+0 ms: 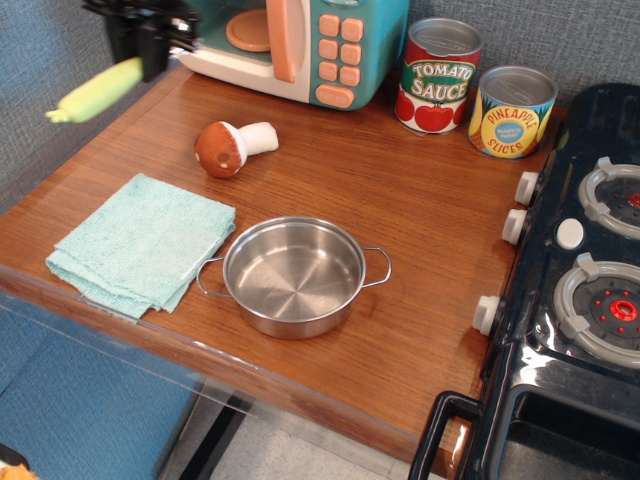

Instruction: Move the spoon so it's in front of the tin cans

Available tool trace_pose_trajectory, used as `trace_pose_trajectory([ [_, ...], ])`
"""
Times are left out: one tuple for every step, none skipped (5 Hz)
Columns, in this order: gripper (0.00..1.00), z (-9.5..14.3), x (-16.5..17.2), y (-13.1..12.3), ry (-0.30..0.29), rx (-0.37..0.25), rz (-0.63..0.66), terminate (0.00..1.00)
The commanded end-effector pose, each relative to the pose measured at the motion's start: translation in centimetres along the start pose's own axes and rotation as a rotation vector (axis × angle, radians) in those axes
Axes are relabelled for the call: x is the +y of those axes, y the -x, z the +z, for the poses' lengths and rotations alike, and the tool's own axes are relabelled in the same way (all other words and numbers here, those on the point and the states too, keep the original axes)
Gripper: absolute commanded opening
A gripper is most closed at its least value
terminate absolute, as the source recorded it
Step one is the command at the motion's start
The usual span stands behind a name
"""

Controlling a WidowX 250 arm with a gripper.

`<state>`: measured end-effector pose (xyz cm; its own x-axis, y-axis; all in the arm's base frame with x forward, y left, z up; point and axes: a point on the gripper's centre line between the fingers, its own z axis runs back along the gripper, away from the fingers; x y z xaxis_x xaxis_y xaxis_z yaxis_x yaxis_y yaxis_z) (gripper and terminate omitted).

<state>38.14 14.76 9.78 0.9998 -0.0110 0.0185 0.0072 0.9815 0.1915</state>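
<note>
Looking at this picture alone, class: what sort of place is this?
Probably a toy play kitchen: a pastel toy microwave, a plastic stove and toy tin cans on a wooden counter.

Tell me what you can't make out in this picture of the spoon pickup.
- Spoon: only the yellow-green handle shows; the pincer hides the bowl end.
- Pincer: its upper part is cut off by the top edge; how its jaws stand is unclear.
- Stove: cut off by the right edge.
</note>
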Motion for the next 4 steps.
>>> trace_pose_trajectory([
  [0.00, 3.3, -8.7, -3.7, 0.068, -0.089, -0.096, 0.00],
  [0.00, 3.3, -13.8, -4.9, 0.094, -0.099, -0.141, 0.00],
  [0.00, 3.2, -18.4, -5.2, 0.100, -0.105, -0.159, 0.00],
  [0.00, 1.6, -22.7, -5.2, 0.110, -0.071, -0.159, 0.00],
])
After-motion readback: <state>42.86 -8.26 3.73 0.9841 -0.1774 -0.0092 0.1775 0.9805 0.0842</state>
